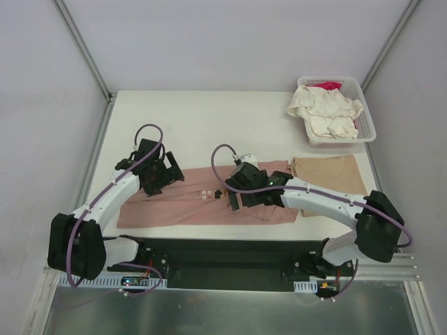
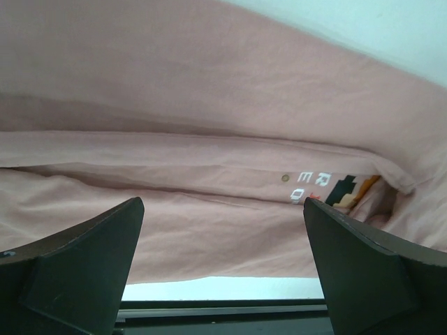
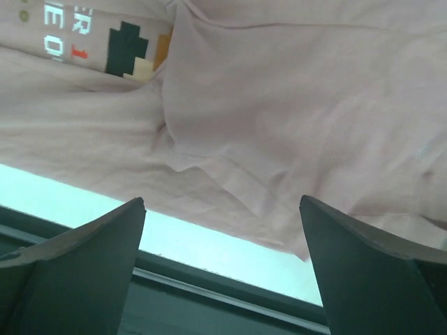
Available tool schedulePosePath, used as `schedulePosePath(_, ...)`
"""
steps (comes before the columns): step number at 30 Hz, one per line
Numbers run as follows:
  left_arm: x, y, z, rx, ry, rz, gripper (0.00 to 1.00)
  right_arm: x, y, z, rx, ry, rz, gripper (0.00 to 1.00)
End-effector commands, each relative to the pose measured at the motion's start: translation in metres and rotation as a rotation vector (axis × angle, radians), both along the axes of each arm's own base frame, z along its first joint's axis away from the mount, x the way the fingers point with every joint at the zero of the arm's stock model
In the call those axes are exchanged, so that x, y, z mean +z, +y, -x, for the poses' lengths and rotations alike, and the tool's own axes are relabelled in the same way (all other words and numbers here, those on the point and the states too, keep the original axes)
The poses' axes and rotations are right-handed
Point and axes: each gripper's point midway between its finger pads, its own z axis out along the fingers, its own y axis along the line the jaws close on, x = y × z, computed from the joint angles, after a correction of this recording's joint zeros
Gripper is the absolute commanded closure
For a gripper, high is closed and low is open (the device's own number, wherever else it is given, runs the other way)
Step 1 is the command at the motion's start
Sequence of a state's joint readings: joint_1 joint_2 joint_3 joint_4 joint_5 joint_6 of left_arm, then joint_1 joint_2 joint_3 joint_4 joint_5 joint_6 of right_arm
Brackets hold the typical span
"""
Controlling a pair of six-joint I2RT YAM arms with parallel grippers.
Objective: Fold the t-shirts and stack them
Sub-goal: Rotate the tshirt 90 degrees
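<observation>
A dusty-pink t-shirt (image 1: 188, 206) lies folded into a long band across the front of the table, its pixel-art print (image 1: 209, 194) face up in the middle. My left gripper (image 1: 157, 174) hovers over the band's left part, open and holding nothing. Its wrist view has pink cloth (image 2: 209, 105) filling the frame between the wide-apart fingers of the left gripper (image 2: 222, 204). My right gripper (image 1: 241, 190) sits over the shirt's right half, open too. In the right wrist view, the right gripper (image 3: 222, 201) is above the shirt's (image 3: 293, 105) near hem. A folded tan t-shirt (image 1: 328, 174) lies to the right.
A white slatted basket (image 1: 340, 139) stands at the back right, holding a crumpled cream t-shirt (image 1: 325, 110) with a magenta one (image 1: 328, 85) behind it. The black base rail (image 1: 223, 255) runs along the table's near edge, just below the pink shirt's hem.
</observation>
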State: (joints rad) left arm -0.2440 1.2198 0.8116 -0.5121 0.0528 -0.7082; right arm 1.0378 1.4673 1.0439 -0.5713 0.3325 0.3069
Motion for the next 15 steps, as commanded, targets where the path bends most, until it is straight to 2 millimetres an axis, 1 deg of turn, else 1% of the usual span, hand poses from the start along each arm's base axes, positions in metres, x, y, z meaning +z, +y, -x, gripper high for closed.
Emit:
schedulePosePath(1, -0.031, -0.005, 0.024, -0.050, 0.092, -0.006, 0.01, -0.035, 0.018, 0.018, -0.008, 0.221, -0.231, 0.03)
schedulePosePath(2, -0.035, -0.004, 0.027, -0.051, 0.104, -0.006, 0.01, -0.040, 0.023, 0.025, -0.006, 0.279, -0.272, 0.03)
schedulePosePath(3, -0.042, -0.005, 0.029, -0.049, 0.121, -0.006, 0.01, -0.044, 0.022, 0.020, -0.025, 0.286, -0.289, 0.03)
schedulePosePath(5, -0.048, -0.007, 0.031, -0.052, 0.140, 0.003, 0.01, -0.053, 0.019, 0.015, -0.049, 0.309, -0.279, 0.03)
schedulePosePath(6, -0.054, -0.008, 0.031, -0.055, 0.154, 0.004, 0.01, -0.057, 0.015, 0.009, -0.072, 0.314, -0.278, 0.03)
schedulePosePath(8, -0.057, -0.009, 0.031, -0.055, 0.165, 0.008, 0.01, -0.064, 0.011, -0.001, -0.100, 0.340, -0.288, 0.03)
schedulePosePath(9, -0.060, -0.010, 0.030, -0.055, 0.172, 0.012, 0.00, -0.067, 0.008, -0.005, -0.104, 0.349, -0.285, 0.03)
schedulePosePath(10, -0.061, -0.011, 0.029, -0.054, 0.177, 0.015, 0.01, -0.065, 0.009, -0.011, -0.104, 0.349, -0.293, 0.03)
schedulePosePath(11, -0.063, -0.012, 0.030, -0.054, 0.182, 0.020, 0.01, -0.071, 0.005, -0.017, -0.121, 0.380, -0.294, 0.03)
schedulePosePath(12, -0.066, -0.015, 0.032, -0.060, 0.200, 0.033, 0.01, -0.072, 0.003, -0.022, -0.114, 0.391, -0.298, 0.03)
schedulePosePath(13, -0.067, -0.020, 0.034, -0.060, 0.209, 0.049, 0.01, -0.068, 0.006, -0.032, -0.114, 0.393, -0.323, 0.03)
schedulePosePath(14, -0.067, -0.024, 0.037, -0.063, 0.218, 0.066, 0.01, -0.072, 0.000, -0.042, -0.137, 0.420, -0.337, 0.03)
schedulePosePath(15, -0.069, -0.027, 0.041, -0.062, 0.220, 0.065, 0.01, -0.070, 0.000, -0.051, -0.143, 0.418, -0.343, 0.03)
